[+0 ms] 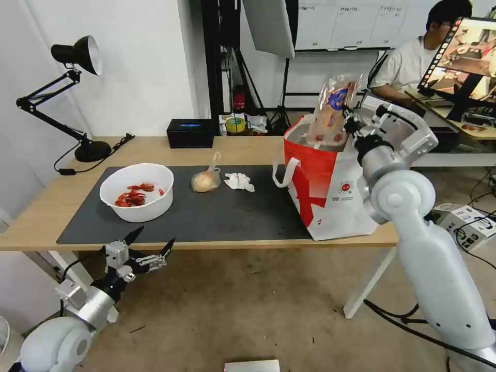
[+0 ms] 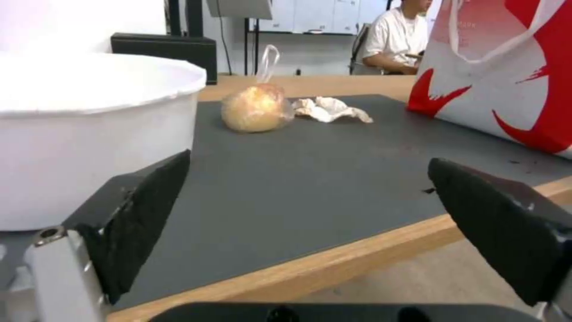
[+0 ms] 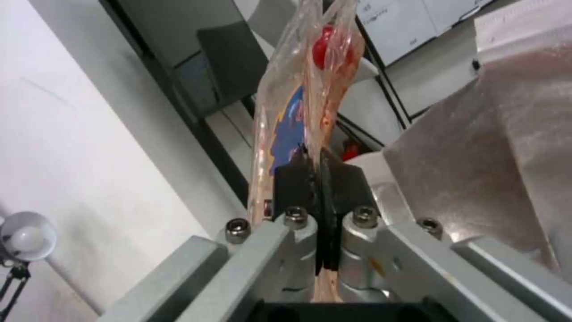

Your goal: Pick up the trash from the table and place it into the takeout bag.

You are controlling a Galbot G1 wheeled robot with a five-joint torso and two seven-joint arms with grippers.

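Light wood bench (image 1: 248, 150) with dark grey mat (image 1: 227, 212) carries the takeout bag (image 1: 330, 196) at its right end. Clear plastic tray (image 1: 333, 109) with red bits stands upright over the bag's open, foil-lined mouth – pinched at its edge by the right hand (image 1: 347, 120), fingers clamped on it. On the mat: white bowl (image 1: 137, 191) of red shells, knotted clear bag (image 1: 206, 180), crumpled tissue (image 1: 238, 181) just beside it. Left hand (image 1: 151, 244) spread wide, empty – low at the bench's front edge, near the bowl

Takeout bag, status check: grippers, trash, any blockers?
Right gripper shut on clear hinged plastic tray over red-and-white takeout bag. Left gripper open, at table edge. White bowl waiting. No blockers.
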